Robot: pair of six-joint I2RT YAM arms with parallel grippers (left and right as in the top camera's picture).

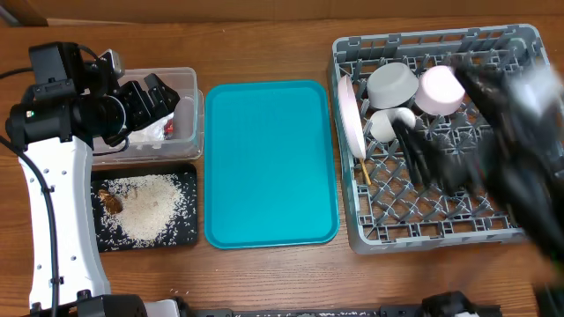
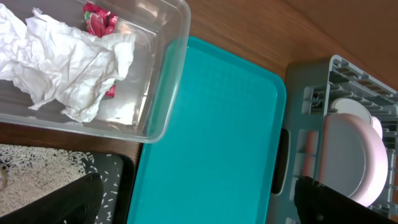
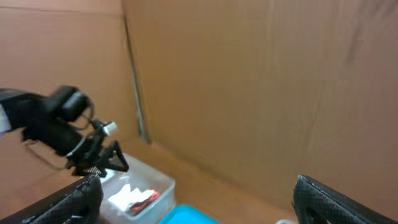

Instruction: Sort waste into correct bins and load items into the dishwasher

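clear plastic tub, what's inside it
The clear rectangular plastic tub holds a crumpled white paper napkin and a crinkled red foil wrapper, which is partly covered by the napkin. Anything else under the napkin is hidden.

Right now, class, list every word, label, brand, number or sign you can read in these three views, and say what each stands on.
None can be read in any view.
The red foil wrapper in the clear tub: any print is too crumpled and small to read.
The teal tray, dish rack and black tray: no lettering shows.
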